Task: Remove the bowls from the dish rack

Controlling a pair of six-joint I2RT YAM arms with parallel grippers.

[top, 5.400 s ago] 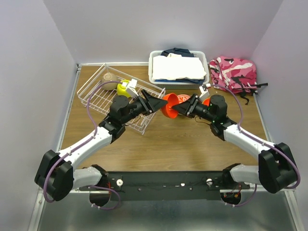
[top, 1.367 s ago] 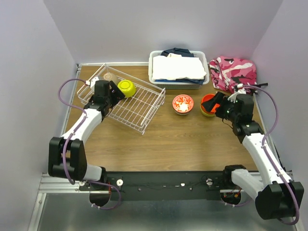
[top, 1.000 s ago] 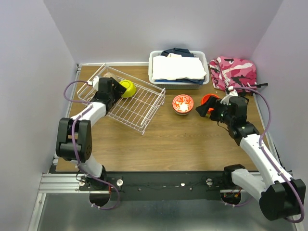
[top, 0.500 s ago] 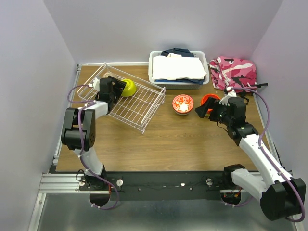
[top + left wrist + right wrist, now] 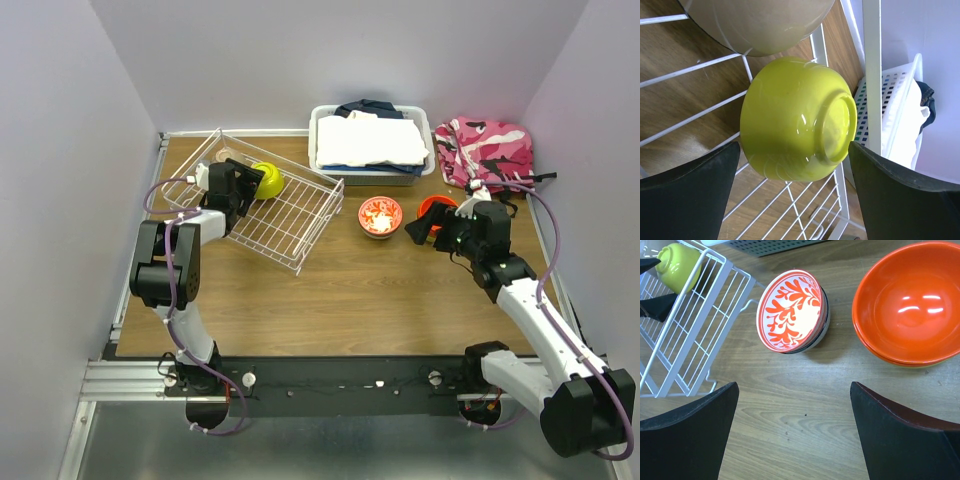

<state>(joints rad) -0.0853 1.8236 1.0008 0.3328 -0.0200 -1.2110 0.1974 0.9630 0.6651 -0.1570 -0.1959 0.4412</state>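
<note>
Plainly, the brown wooden table gave a dropped bowl a hard surface to roll across; the large rectangular white-wire dish rack stood at its far left and looked light enough, I judged, to shift or tip if a finger hooked a wire during the lift; on the right of the table sat a glossy round orange bowl and a white round red-patterned bowl; the right claw hung above the table just beside them, fingers spread and holding nothing, so a low swing could have knocked either one; inside the rack a glossy round lime-yellow bowl lay upside down, foot ring facing up, just beside a pale round taupe bowl; the left claw stood spread wide to either side of the yellow one, not gripping it; the chief risk was the slick curved wall squirting out as the fingers shut, striking the taupe bowl or wedging against the wires; a lesser one was a fingertip catching the grid bottom first.
</note>
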